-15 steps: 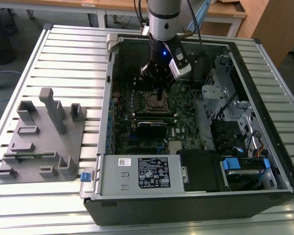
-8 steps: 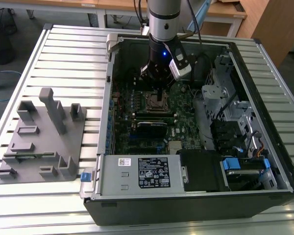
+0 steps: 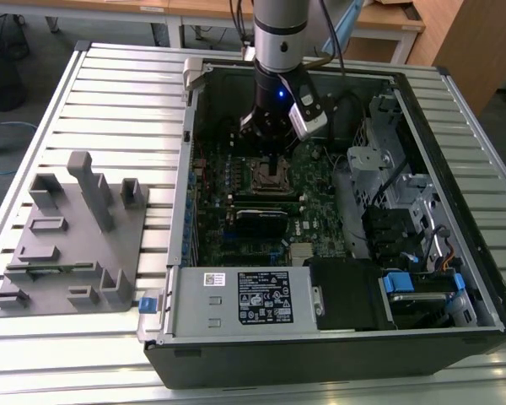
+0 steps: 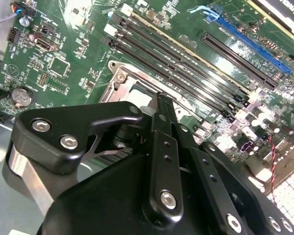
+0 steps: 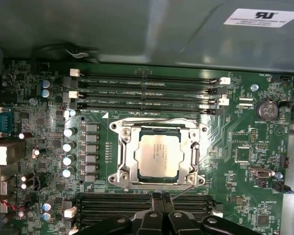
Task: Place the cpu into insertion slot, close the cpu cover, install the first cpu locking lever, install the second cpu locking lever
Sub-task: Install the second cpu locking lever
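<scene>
My tool [image 5: 161,215] hangs low inside the open black computer case [image 3: 455,329], just over the green motherboard [image 5: 235,196], beside the socket edge nearest the long black memory slots [image 5: 147,203]. Fingers [image 4: 164,147] look pressed together, nothing pinched between them.

Small flat square cpu with dull silver-grey metal top [image 5: 158,155] already sits in the square dark insertion slot with silver rim [image 5: 118,182]. Thin silver cpu cover frame with square window [image 5: 193,156] lies flat around the chip, so cover looks closed. Placing and cover steps look done, as far as I can judge.

A thin wire locking lever [image 5: 186,188] slants out from the socket corner near my fingertips, apparently not tucked under its hook. So my read: step in hand is the first locking lever. Cannot tell the state of the other lever.

Next move calls for fine contact: closed tip against that thin wire, press down and sideways under the catch without slipping onto the memory slots or nearby capacitors [image 5: 68,147].

In the exterior view, a grey moulded fixture tray [image 3: 72,245] sits on the slatted metal worktop [image 3: 126,101], well apart on the exterior view's left.
</scene>
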Robot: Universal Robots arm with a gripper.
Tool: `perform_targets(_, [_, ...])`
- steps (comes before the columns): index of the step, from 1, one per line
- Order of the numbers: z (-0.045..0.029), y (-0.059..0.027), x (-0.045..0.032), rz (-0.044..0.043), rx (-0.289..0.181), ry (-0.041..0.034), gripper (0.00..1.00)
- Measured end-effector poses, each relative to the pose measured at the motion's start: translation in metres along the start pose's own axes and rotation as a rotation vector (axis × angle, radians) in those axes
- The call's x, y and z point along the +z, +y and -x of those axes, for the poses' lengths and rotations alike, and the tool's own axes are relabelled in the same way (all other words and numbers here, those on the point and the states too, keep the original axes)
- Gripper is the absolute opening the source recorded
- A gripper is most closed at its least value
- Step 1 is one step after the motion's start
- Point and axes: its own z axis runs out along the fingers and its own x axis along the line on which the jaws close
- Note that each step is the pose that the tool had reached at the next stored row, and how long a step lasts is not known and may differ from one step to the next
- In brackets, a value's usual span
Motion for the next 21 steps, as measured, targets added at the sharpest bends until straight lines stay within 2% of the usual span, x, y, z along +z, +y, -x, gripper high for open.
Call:
perform_targets(4, [-0.0033, 0.0001, 0.002, -0.0023, 0.0, 0.0001, 0.11])
perform_targets(12, [-0.0076, -0.001, 0.0037, -0.0121, -0.001, 0.0004, 0.11])
perform_targets(21, [-0.0131, -0.0014, 0.0054, -0.0143, -0.001, 0.0003, 0.11])
